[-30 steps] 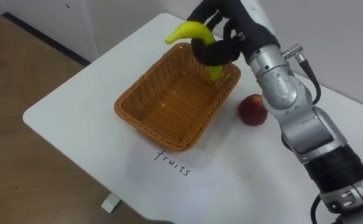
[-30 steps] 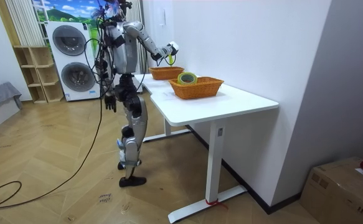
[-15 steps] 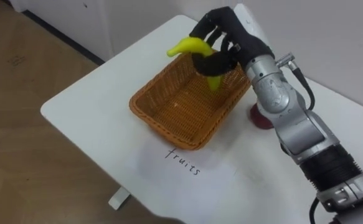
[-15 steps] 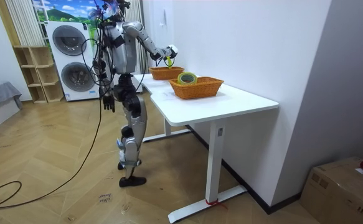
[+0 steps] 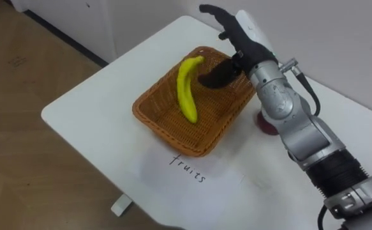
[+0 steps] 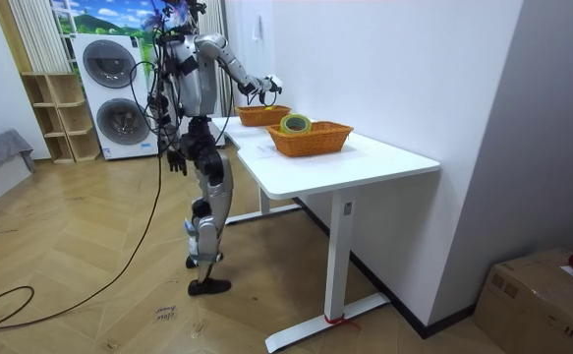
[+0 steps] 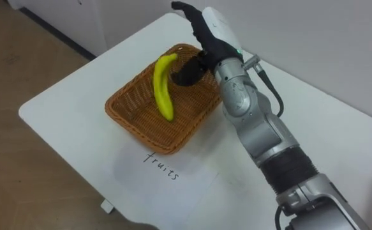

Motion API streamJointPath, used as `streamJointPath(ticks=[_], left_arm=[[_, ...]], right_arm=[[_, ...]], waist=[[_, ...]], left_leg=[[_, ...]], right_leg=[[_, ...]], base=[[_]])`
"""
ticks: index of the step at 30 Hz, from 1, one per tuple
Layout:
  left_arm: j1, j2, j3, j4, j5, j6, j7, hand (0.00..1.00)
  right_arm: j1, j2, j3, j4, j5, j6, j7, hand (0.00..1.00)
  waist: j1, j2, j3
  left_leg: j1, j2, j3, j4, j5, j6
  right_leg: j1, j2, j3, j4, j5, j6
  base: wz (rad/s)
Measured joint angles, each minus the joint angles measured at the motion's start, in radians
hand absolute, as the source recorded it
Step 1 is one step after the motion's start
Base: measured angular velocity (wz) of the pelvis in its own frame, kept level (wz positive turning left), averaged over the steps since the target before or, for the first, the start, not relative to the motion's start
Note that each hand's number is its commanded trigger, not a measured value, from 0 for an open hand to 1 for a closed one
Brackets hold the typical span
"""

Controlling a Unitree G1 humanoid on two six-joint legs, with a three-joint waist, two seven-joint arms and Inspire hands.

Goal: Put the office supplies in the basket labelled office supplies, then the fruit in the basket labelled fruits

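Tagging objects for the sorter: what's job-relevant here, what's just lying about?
Job: yellow banana, brown wicker fruit basket, red apple, second wicker basket, yellow-green tape roll.
Lying about: stacked white washing machines, wooden shelf unit, brown cardboard box.

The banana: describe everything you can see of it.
The banana is plain yellow, curved, unpeeled and whole. It sits inside the woven orange-brown basket, lengthwise, one end pointing up toward the far rim, the other down on the basket's floor. The open right hand hovers beside its upper end, apart from it.
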Motion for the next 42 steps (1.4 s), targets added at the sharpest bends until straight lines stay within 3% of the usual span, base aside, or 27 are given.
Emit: streamJointPath(ticks=[10, 21, 26, 30, 34, 36, 38, 42], left_arm=[[-0.015, 0.003, 0.002, 0.012, -0.004, 0.000, -0.019, 0.00], [-0.048, 0.004, 0.002, 0.038, -0.004, -0.004, -0.022, 0.00], [-0.058, 0.002, 0.003, 0.051, -0.004, -0.022, -0.004, 0.00], [-0.058, 0.002, 0.003, 0.064, -0.003, -0.045, 0.020, 0.00], [-0.059, 0.001, 0.002, 0.068, -0.003, -0.046, 0.021, 0.00], [-0.046, 0.000, 0.002, 0.074, -0.003, -0.047, 0.021, 0.00], [-0.040, 0.000, 0.002, 0.076, -0.003, -0.046, 0.023, 0.00], [-0.041, 0.000, 0.002, 0.074, -0.003, -0.047, 0.035, 0.00]], right_arm=[[-0.004, -0.008, -0.001, 0.006, 0.000, 0.000, 0.000, 0.00], [-0.039, -0.013, -0.022, 0.002, 0.002, -0.007, -0.016, 0.00], [-0.038, -0.014, -0.047, 0.002, 0.017, -0.044, -0.019, 0.00], [-0.034, -0.016, -0.074, 0.003, 0.063, -0.070, -0.029, 0.00], [-0.027, -0.017, -0.118, 0.001, 0.126, -0.078, -0.053, 0.00], [-0.016, -0.019, -0.132, -0.009, 0.149, -0.078, -0.063, 0.00], [-0.014, -0.023, -0.133, -0.017, 0.156, -0.078, -0.072, 0.00], [0.010, -0.027, -0.132, -0.041, 0.161, -0.080, -0.083, 0.00]], waist=[[-0.017, -0.001, 0.0020], [-0.067, 0.007, 0.0076], [-0.090, 0.019, 0.0147], [-0.122, 0.023, 0.0154], [-0.145, 0.041, 0.0076], [-0.150, 0.061, -0.0051], [-0.169, 0.073, -0.0120], [-0.178, 0.084, -0.0165]], left_leg=[[-0.004, -0.001, 0.012, 0.001, 0.003, 0.000], [-0.003, 0.000, 0.032, -0.002, 0.003, 0.001], [0.024, 0.001, 0.063, -0.008, 0.003, 0.001], [0.024, 0.003, 0.079, -0.010, 0.003, 0.001], [0.027, 0.005, 0.095, -0.013, 0.003, 0.001], [0.034, 0.006, 0.111, -0.015, 0.003, 0.001], [0.037, 0.007, 0.116, -0.015, 0.003, 0.001], [0.051, 0.016, 0.138, -0.019, 0.003, 0.001]], right_leg=[[-0.005, -0.004, -0.001, 0.002, -0.005, 0.009], [-0.013, 0.000, 0.022, 0.003, -0.005, 0.009], [0.002, -0.001, 0.060, 0.001, -0.005, 0.009], [-0.005, 0.000, 0.080, 0.000, -0.005, 0.009], [-0.009, 0.000, 0.098, 0.001, -0.005, 0.009], [-0.009, 0.000, 0.112, 0.001, -0.004, 0.010], [-0.009, 0.000, 0.116, 0.001, -0.004, 0.010], [-0.004, 0.006, 0.136, 0.003, -0.004, 0.009]], base=[[-0.01], [-0.05], [-0.15], [-0.10], [-0.12], [-0.22], [-0.09], [-0.15]])
